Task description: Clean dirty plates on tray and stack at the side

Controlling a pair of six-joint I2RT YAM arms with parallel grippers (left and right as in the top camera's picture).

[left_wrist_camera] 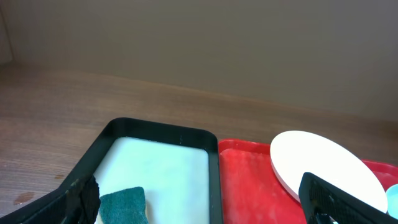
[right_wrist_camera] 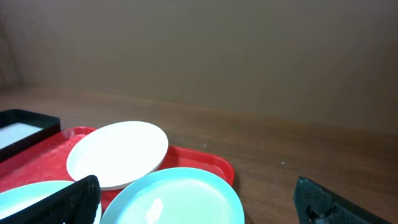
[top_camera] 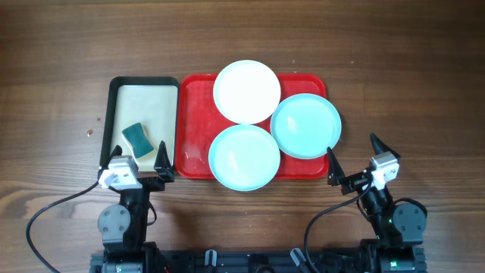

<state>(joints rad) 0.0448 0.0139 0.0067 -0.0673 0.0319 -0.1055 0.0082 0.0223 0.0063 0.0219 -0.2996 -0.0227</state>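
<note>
Looks like step zero: nothing wiped, nothing stacked. The left gripper (top_camera: 139,155) and right gripper (top_camera: 350,144) sit at the near worktop edge, fingers fully spread and empty. On the red tray (top_camera: 195,121): white plate (top_camera: 246,91) far, blue plates (top_camera: 305,125) right and near. Likely next move: left takes the green sponge (top_camera: 138,136) from the black-rimmed tray (top_camera: 144,82).

Wood, plastic, sponge: how the surfaces look

The table (top_camera: 61,61) is brown wood, matt, with clear grain. The red tray (top_camera: 195,114) looks like smooth glossy plastic, with pale cloudy patches on its floor. The white plate (top_camera: 246,91) is smooth with a soft even sheen; the 2 pale blue plates (top_camera: 305,125) (top_camera: 243,157) are smooth and shinier, showing white glints. The smaller tray (top_camera: 144,80) has a black satin rim and a matt cream floor. The green sponge (top_camera: 138,139) looks coarse and dull.
</note>
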